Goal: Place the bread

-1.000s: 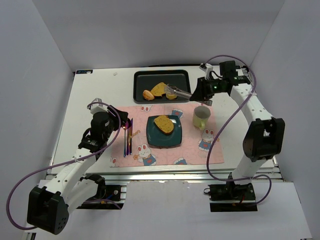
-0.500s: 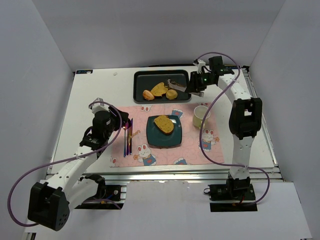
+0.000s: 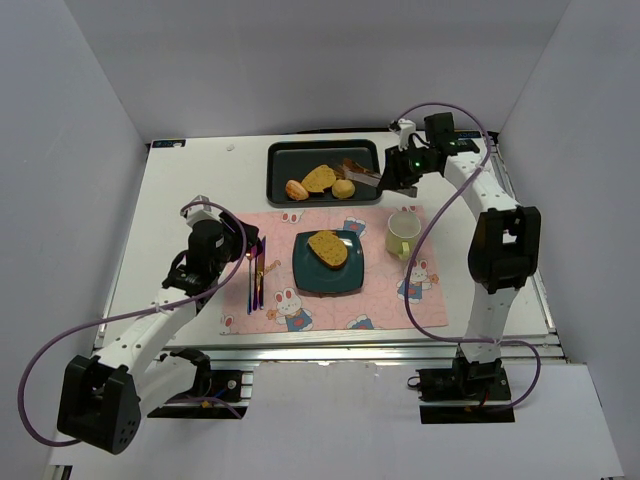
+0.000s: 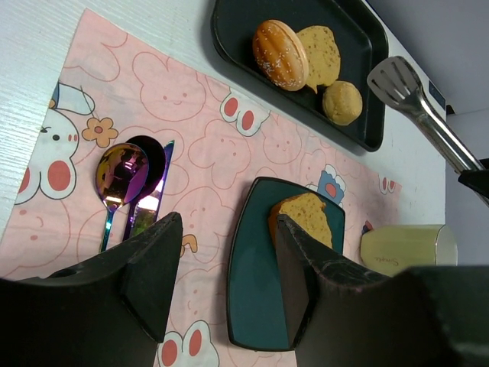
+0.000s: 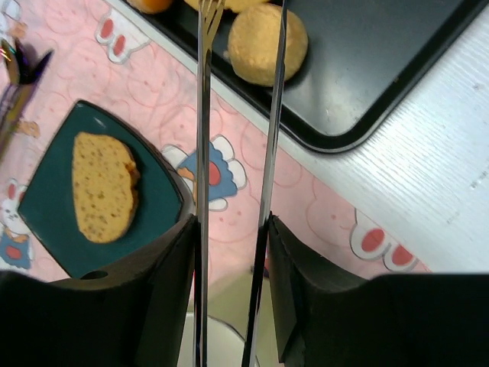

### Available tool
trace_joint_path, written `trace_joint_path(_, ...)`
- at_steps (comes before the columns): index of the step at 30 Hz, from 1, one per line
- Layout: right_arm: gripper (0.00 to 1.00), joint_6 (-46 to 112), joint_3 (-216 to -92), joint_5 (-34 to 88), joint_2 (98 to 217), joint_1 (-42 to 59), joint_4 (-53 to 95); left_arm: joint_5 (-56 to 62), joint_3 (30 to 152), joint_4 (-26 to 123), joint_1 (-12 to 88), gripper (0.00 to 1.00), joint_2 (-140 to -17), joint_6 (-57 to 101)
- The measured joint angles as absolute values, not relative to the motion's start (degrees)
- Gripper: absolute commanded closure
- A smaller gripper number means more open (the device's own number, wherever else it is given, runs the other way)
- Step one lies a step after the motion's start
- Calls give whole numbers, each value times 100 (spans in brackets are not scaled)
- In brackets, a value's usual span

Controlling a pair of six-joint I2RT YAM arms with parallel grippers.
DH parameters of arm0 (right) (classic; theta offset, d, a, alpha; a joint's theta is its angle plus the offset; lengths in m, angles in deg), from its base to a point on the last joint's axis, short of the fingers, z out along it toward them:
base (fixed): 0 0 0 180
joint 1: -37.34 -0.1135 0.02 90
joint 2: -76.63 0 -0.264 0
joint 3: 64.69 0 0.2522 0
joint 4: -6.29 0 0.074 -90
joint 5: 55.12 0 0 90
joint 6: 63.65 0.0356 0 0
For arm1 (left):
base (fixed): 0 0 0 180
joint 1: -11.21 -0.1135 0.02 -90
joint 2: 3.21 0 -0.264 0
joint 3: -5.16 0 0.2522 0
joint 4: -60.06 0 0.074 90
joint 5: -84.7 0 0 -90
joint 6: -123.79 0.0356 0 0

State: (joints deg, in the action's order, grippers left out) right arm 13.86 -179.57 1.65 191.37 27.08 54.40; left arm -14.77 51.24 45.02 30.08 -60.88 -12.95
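A white-walled enclosure surrounds a white worktop (image 3: pixel 190 180). A pink placemat (image 3: pixel 385 300) with rabbit prints lies at the centre of the worktop. A black tray (image 3: pixel 300 152) sits just beyond the mat's far edge.

Bread: one bread slice (image 3: pixel 328 248) lies flat on a teal square plate (image 3: pixel 345 280) in the middle of the placemat. Three further pieces lie in the tray, grouped at its near side. A glazed bun (image 3: pixel 297 189) is on the left, a second flat slice (image 3: pixel 319 178) touches it, and a small round roll (image 3: pixel 343 188) is on the right.

Right gripper (image 5: pixel 229 252): it is positioned over the right end of the tray. Its two fingers press against the outer sides of a pair of metal tongs (image 3: pixel 362 172). The tong arms stand apart and the tips are empty. The tips point toward the small round roll and are near it. In the left wrist view the tong head is beside the roll and not on it.

Left gripper (image 4: pixel 227 222): its fingers are spread wide and hold no object. It hangs above the left part of the placemat. Iridescent cutlery (image 3: pixel 255 285) lies on the mat below it, to the left of the plate.

A pale yellow cup (image 3: pixel 402 232) stands upright on the right part of the placemat, near the plate and not touching it.
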Motion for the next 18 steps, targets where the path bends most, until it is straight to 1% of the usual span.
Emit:
trace_joint_path(8,51,1025,-17507,501,18944,2708,5431,-1471,5122,4506,3008,38,-6020,-1301)
trace_joint_path(18,48,934,-17422,514,18944,2664,5455,-1471,5115,4506,3008,38,-5900,-1301)
